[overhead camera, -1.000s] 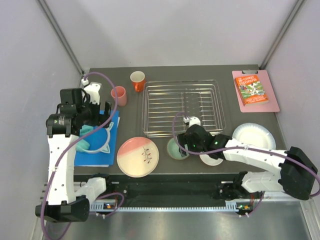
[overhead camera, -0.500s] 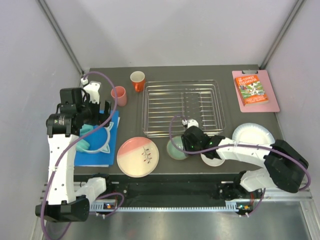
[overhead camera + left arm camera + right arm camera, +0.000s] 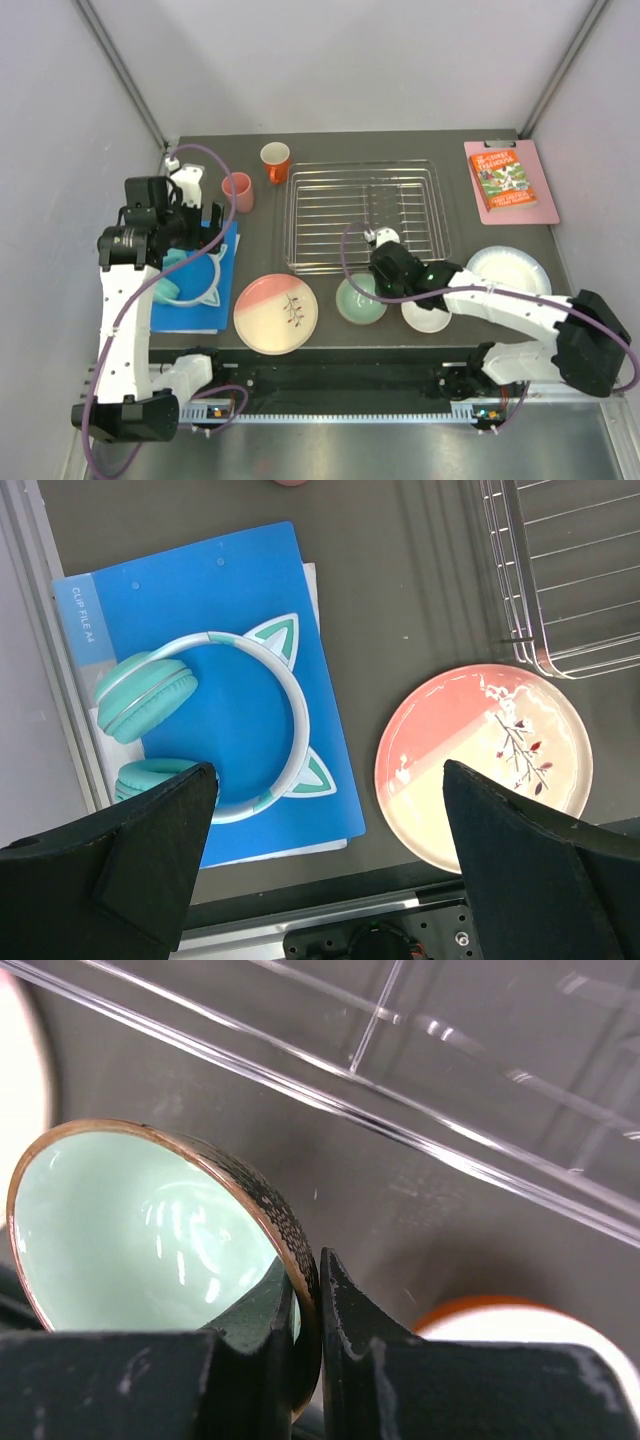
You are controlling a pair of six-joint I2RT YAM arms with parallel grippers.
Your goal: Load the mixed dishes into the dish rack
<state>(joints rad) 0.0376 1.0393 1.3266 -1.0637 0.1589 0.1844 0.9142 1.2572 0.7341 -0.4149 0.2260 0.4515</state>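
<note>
The right gripper (image 3: 309,1295) is clamped on the rim of the bowl (image 3: 140,1230), one finger inside and one outside, probably to lift it off the table (image 3: 400,146) into the rack (image 3: 365,215) just behind, while the left gripper (image 3: 327,780) hangs wide open over the folder (image 3: 250,590).

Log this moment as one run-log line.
phase: grasp | right claw: shut on mint-green bowl rim | left claw: open, above teal cat-ear headphones | dish rack: no dishes in it

Dark grey table (image 3: 262,238) enclosed on three sides by plain pale lilac walls (image 3: 350,60), metal posts (image 3: 120,72) at its far corners, evenly lit.
</note>
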